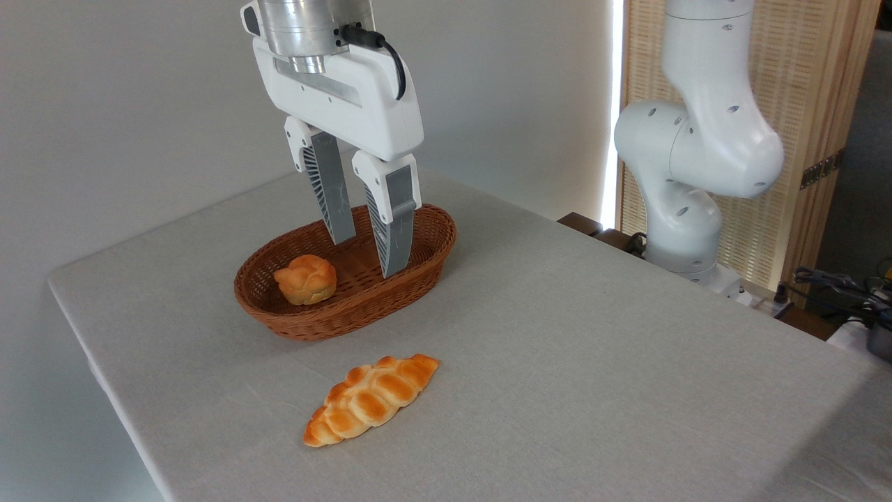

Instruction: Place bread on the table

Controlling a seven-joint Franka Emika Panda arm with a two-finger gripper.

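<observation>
Gripper (369,256) hanging over wicker basket (418,261), fingers parted with a clear gap, nothing between them, tips above the basket's right half. Bread (305,279) lying in basket's left half, just left of the fingertips, not touched. Basket toward far left corner of table (592,362). Braided loaf (371,399) flat on cloth nearer front edge, apart from basket.
</observation>
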